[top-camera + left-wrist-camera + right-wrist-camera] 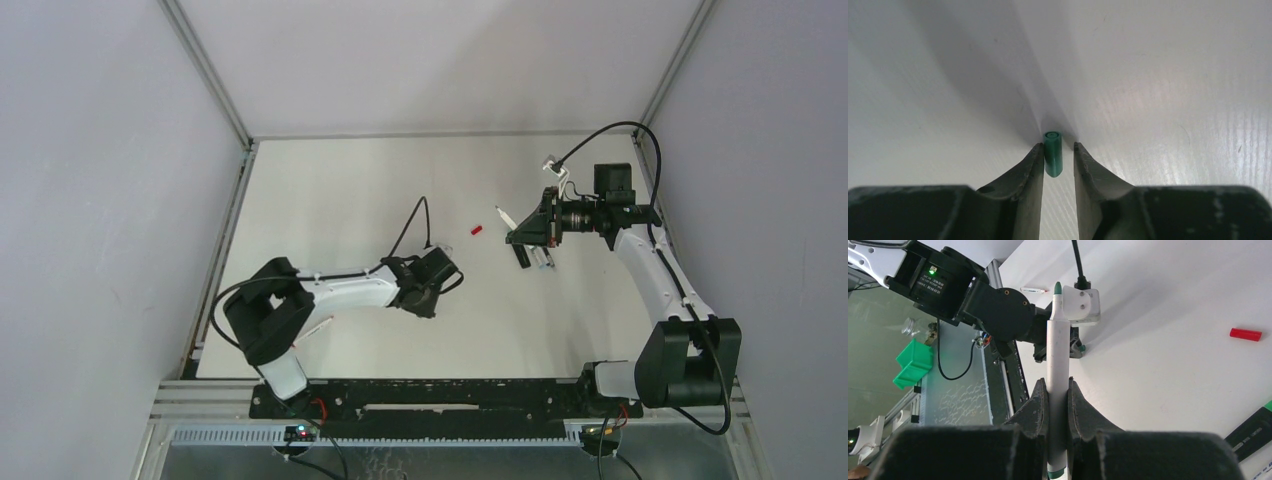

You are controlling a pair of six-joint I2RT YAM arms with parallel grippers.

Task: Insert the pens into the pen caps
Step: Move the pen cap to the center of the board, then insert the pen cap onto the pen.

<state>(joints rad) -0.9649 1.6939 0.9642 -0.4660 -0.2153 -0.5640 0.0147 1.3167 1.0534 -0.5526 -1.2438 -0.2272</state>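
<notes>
Pen point(1057, 355) tip-forward in right gripper point(1056, 384), cap point(1053, 155) lengthwise

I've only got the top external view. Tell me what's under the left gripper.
Observer: A green pen cap sits between the fingers of the left gripper.
Operator: Say whether it is clamped.
Observer: No. The jaws stand apart, with a visible gap beside the cap.
Operator: Now report on the pen in the right gripper.
Observer: The right gripper is shut on a white pen, uncapped, its bare green tip pointing away from the wrist.
</notes>
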